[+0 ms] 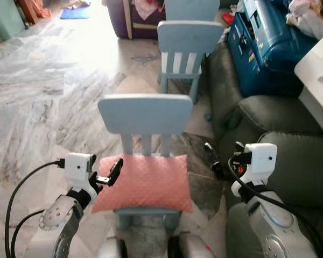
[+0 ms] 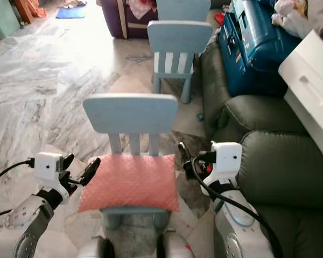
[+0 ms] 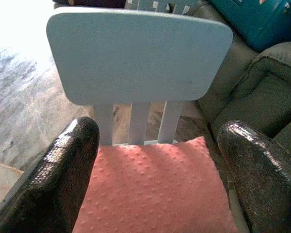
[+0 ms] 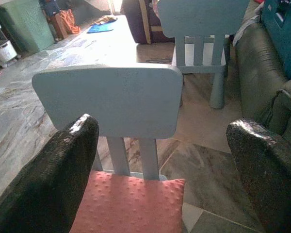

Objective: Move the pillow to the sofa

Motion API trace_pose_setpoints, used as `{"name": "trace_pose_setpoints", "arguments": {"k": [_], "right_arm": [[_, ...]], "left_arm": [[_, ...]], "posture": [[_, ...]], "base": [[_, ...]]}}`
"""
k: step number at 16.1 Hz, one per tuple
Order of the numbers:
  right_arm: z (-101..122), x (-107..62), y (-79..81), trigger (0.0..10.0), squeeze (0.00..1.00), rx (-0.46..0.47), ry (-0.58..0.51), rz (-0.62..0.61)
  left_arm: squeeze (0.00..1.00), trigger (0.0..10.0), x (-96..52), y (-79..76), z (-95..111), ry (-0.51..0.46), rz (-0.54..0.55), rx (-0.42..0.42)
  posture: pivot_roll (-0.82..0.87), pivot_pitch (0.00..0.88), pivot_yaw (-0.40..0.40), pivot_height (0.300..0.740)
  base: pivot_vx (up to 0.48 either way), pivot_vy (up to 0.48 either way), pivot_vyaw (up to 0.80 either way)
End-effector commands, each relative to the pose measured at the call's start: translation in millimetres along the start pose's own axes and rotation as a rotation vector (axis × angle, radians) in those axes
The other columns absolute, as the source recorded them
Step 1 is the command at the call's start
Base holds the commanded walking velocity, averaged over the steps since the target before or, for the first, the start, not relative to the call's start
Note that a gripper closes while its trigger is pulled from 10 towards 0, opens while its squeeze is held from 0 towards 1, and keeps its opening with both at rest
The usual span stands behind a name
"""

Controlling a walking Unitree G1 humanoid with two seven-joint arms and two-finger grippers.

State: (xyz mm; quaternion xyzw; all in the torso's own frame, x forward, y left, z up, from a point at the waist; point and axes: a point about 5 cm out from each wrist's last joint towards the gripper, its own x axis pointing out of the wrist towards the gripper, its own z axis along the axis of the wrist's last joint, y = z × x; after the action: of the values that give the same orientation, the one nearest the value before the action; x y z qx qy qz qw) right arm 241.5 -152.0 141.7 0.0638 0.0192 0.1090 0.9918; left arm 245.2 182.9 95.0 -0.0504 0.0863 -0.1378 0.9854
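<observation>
pink pillow [image 1: 144, 181] lies on the blue chair [image 1: 145, 115] seat, sofa [image 1: 290, 145] just to the right; left gripper [image 1: 109, 174] & right gripper [image 1: 211, 159] flank it, both w/ fingers apart, nothing held; risk: one-sided pinch lets pillow sag, slip to floor

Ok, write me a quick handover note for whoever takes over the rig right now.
Left pincer: open, at the left edge of the pink pillow, not gripping.
Right pincer: open, just off the pillow's right side, holding nothing.
Pillow: lying flat on the seat of the near light blue child's chair.
Dark green sofa: to the robot's right.
Done: both arms positioned either side of the pillow.
Left: grasp, lift, carry to the sofa, release.
</observation>
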Motion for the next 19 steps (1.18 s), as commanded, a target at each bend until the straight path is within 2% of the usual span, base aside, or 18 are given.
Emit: {"name": "trace_pose_setpoints", "arguments": {"k": [1,7,19], "right_arm": [[0.1,-2.5,0.8,10.0,0.00,0.001,0.004,0.005],[0.5,-2.7,0.7,10.0,0.00,-0.001,0.006,0.005],[0.8,-2.6,-0.9,10.0,0.00,0.001,0.005,-0.004]], "left_arm": [[0.00,10.0,-2.9,-0.1,-1.2,0.007,0.009,0.002],[0.00,10.0,-3.3,-1.1,-2.1,0.011,0.009,0.000],[0.00,10.0,-2.8,4.6,-4.0,0.029,0.059,0.006]], "posture": [[-0.13,0.187,-0.021,0.642],[-0.13,0.191,-0.024,0.601],[-0.14,0.191,-0.024,0.601]], "base": [[0.000,0.000,0.00],[0.000,0.000,0.00],[0.000,0.000,0.00]]}}
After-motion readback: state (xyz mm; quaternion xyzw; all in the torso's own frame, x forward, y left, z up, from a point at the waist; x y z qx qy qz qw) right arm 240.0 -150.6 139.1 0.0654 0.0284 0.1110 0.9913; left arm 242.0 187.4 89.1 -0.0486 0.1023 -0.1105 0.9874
